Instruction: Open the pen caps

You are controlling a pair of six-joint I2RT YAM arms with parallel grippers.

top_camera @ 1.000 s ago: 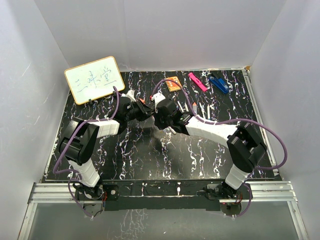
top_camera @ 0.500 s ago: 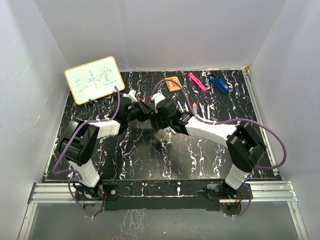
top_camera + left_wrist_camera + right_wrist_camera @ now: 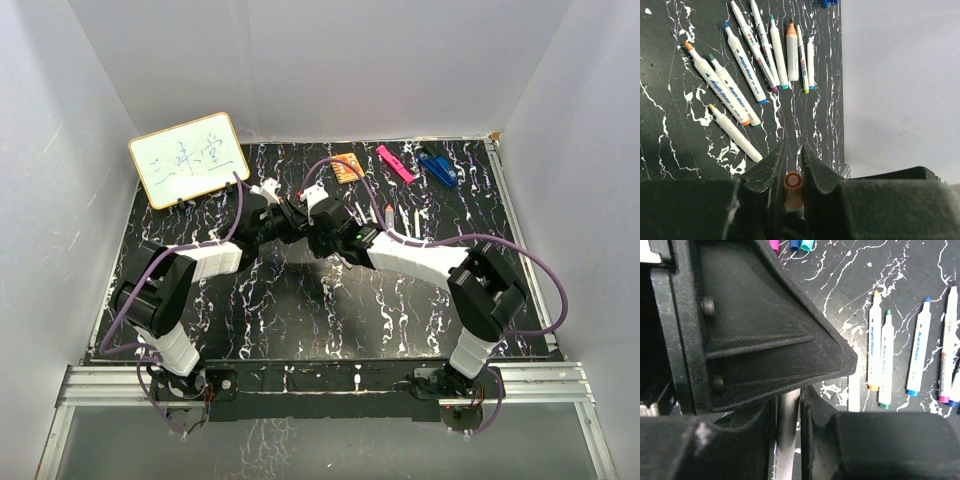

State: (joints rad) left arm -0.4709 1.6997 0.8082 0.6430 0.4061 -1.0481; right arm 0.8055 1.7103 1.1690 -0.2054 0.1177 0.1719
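Over the middle of the black, white-veined desk (image 3: 300, 310) the two arms meet nose to nose. From where I stand, the left pincer (image 3: 792, 150) is pressed together on the orange end of a white-barrelled marker pen (image 3: 793, 186). Facing it, the right pincer (image 3: 788, 402) has a pale pen barrel (image 3: 788, 437) running between its fingers. They sit close on either side, but I cannot tell whether they actually squeeze it. Beyond the arms, the other white markers with coloured ends (image 3: 742, 62) lie side by side on the desk, most with tips bare. Loose plastic caps in pink, blue and teal (image 3: 807, 244) lie near them. A handwritten whiteboard (image 3: 188, 158) stands at the far left corner.
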